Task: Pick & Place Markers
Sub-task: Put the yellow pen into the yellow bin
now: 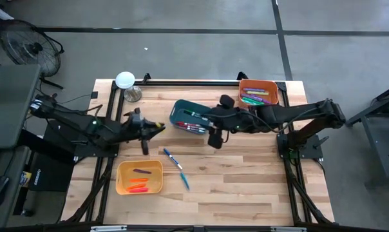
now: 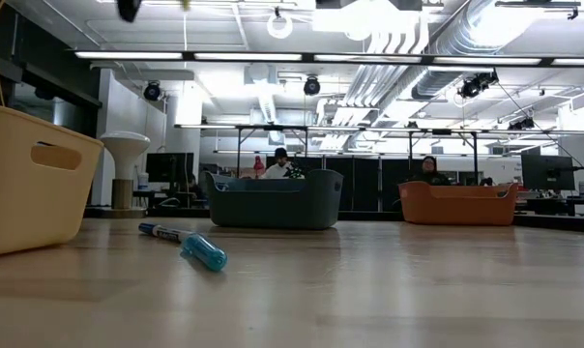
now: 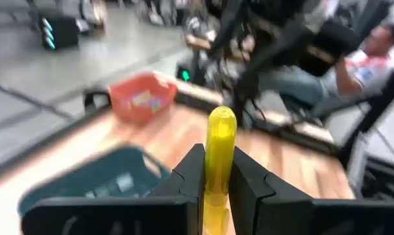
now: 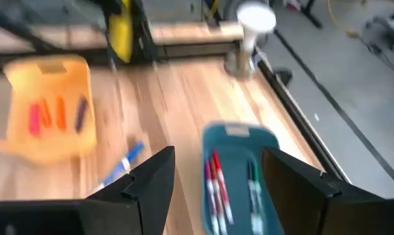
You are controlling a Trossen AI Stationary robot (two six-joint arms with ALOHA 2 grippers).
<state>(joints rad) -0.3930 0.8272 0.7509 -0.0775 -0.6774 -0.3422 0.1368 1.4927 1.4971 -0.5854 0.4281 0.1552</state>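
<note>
Table: a wooden top is used as the sorting surface.
Yellow bin: near left, loaded with orange and purple markers.
Blue markers: left loose, near centre.
Left gripper: clamped on a yellow marker, apparently for binning.
Right gripper: spread empty over the teal bin.
Orange bin: far right, part filled.

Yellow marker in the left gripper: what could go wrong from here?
The left gripper pinches the yellow marker low on its barrel, so it might pivot or slip on release. The yellow bin lies off to one side, so an early drop could miss it. The open right gripper works close by, over the teal bin; the arms might collide.
</note>
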